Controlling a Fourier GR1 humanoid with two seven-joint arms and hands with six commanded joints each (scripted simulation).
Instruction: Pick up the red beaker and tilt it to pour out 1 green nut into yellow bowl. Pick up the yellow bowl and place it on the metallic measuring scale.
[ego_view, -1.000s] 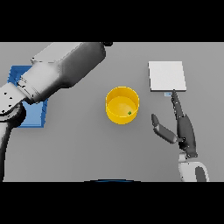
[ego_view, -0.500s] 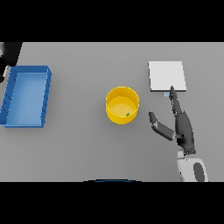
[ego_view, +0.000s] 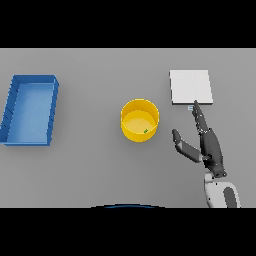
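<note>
Yellow bowl (ego_view: 140, 120) stands upright near the middle of the frame on the grey tabletop (ego_view: 90, 170), a round, straight-walled container seen from above. Inside it, toward the lower right of its floor, lies a small green nut (ego_view: 145, 131). Nothing touches the bowl; bare tabletop surrounds it on every side.

To the right of the bowl and higher in the frame sits the metallic measuring scale (ego_view: 191, 86), a pale square plate lying flat, with a tiny light tab at its lower edge. Bowl and scale are apart, with a strip of tabletop between them.

Below the scale, in the lower right of the frame, the right robot hand (ego_view: 208, 145) comes up from the bottom edge on its white and grey forearm. Its dark fingers are stretched out straight, pointing up toward the scale, with the tips just below the scale's lower edge by the tab. The thumb (ego_view: 183, 146) is spread out to the left, toward the bowl but clear of it. This robot hand is open and holds nothing.

At the far left of the frame lies a blue tray (ego_view: 12, 106), a rectangular bin with raised walls, well apart from the bowl.
</note>
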